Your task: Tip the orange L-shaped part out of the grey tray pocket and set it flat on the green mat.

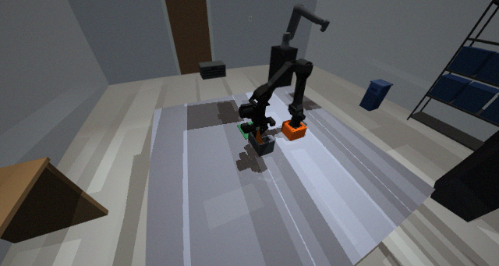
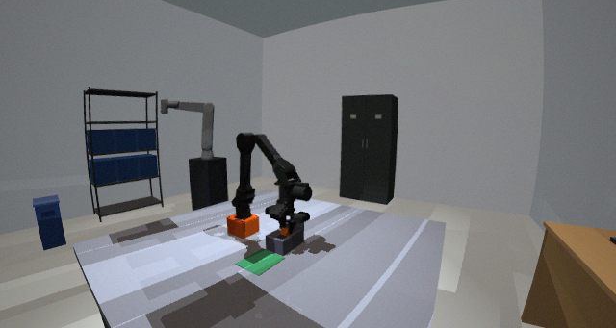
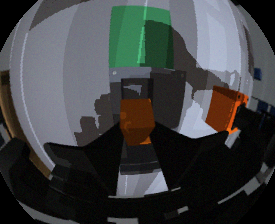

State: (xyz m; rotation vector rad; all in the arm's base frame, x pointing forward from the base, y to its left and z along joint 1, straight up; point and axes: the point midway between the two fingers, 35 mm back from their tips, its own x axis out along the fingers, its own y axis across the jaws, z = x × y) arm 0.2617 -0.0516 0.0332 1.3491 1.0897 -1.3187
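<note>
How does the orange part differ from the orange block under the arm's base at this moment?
The orange part is tilted, one end raised from the grey tray, pinched in the gripper; the orange base block sits flat on the table, carrying the arm. The part looks slimmer than the boxy block. Both are orange.

Top and exterior face opposite ways, far; wrist looks down, close.
</note>
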